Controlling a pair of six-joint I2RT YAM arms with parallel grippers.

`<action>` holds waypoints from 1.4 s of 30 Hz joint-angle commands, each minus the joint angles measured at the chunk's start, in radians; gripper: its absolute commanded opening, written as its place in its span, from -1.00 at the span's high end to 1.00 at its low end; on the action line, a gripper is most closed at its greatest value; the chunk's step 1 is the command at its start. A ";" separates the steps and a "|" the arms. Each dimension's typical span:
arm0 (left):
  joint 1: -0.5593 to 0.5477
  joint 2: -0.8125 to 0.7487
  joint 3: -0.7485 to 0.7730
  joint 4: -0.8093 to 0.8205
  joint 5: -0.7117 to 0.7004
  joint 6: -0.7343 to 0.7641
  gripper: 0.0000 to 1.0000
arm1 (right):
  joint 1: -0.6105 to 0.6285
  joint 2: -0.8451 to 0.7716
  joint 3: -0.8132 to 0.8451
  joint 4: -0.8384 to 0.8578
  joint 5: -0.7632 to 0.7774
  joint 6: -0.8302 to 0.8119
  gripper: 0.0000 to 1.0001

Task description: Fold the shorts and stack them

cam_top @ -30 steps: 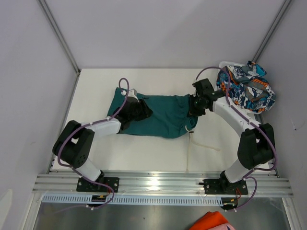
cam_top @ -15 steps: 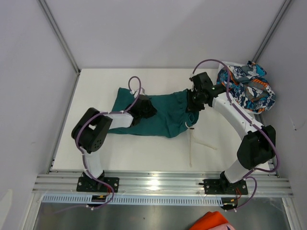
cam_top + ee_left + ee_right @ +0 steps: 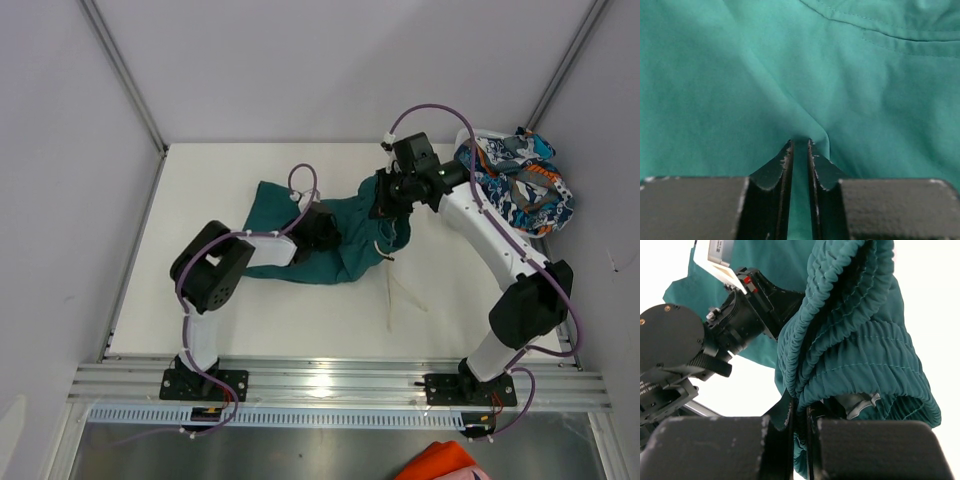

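The teal-green shorts lie bunched across the middle of the white table, their pale drawstring trailing toward the near edge. My left gripper is shut on a pinch of their fabric, which fills the left wrist view. My right gripper is shut on the gathered elastic waistband and holds that end lifted off the table. The printed orange, blue and white shorts sit crumpled at the table's far right corner.
A plain orange cloth shows below the table's near rail. Grey walls close in the table on the left, back and right. The left arm's body hangs close beside the lifted waistband.
The left gripper closed on the teal fabric and moved right toward the centre. The right gripper carried the waistband leftward and farther back, bunching the shorts shorter; the drawstring dragged left.
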 commanded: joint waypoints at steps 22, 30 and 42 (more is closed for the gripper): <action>0.498 -0.552 -0.297 -0.302 0.249 0.246 -0.14 | -0.058 0.033 0.040 -0.053 -0.050 -0.087 1.00; 0.524 -0.463 -0.329 -0.305 0.205 0.280 -0.13 | -0.029 0.089 0.163 -0.172 0.045 -0.087 1.00; 0.446 -0.521 -0.478 -0.239 0.199 0.272 -0.06 | 0.162 0.373 0.637 -0.461 0.257 -0.047 1.00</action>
